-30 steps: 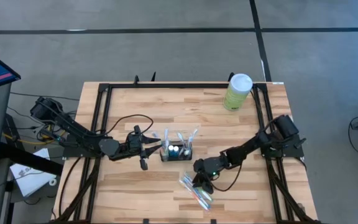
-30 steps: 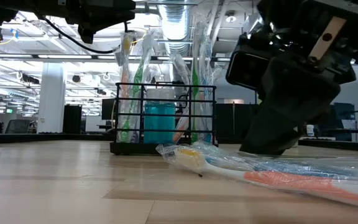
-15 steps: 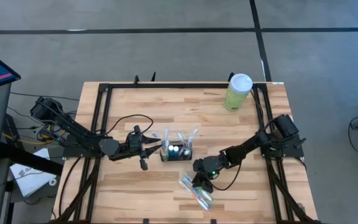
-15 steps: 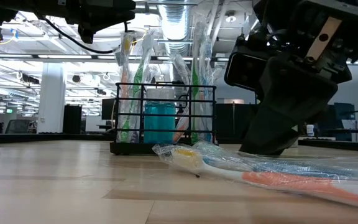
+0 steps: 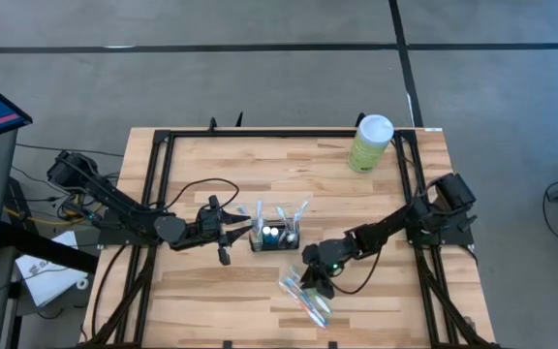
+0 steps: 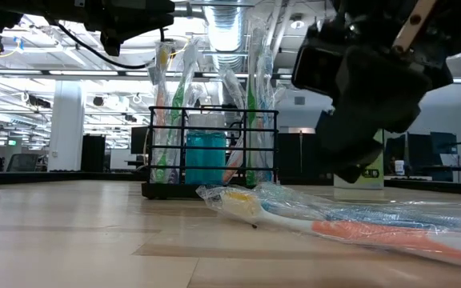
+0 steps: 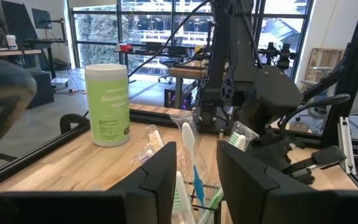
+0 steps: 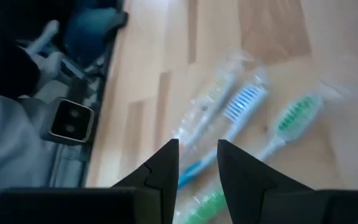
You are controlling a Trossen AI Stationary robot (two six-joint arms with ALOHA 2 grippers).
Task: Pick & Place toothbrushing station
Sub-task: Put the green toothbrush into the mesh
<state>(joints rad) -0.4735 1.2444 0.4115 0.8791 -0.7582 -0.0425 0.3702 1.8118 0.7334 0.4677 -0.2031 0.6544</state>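
Since the toothbrushing station [image 5: 274, 236] is an open black wire rack sitting centre frame on the worktop [image 5: 201, 301], we judge it light and stiff, but top-heavy with the wrapped brushes standing tall out of it. We'd grip a top rail or an end wall, not the brushes, which would likely slide or crackle in their film wrappers. Thin wire means little pad contact, so we expect it to twist if taken off-centre.

Left hand [image 5: 229, 233] sits just left of the station, fingers spread a little way apart and holding nothing; its wrist view shows the brushes [image 7: 188, 140] between and beyond the two fingers. Right hand [image 5: 315, 281] hangs lower right of centre, over the loose wrapped toothbrushes [image 5: 305, 298] lying on the worktop, fingers part-open and empty.

View differences:
- High view gives the layout: station central, green wipes canister [image 5: 370, 142] at the upper right, well apart.
- Low view shows what the high view can't: the right hand [image 6: 357, 164] is clear of the worktop, above the wrapped bundle [image 6: 334, 220], and a teal item [image 6: 205, 158] stands inside the rack [image 6: 210, 152].
- Right wrist view shows separate brush heads [image 8: 244, 102], white-blue and green, which the high view blurs into one pile.
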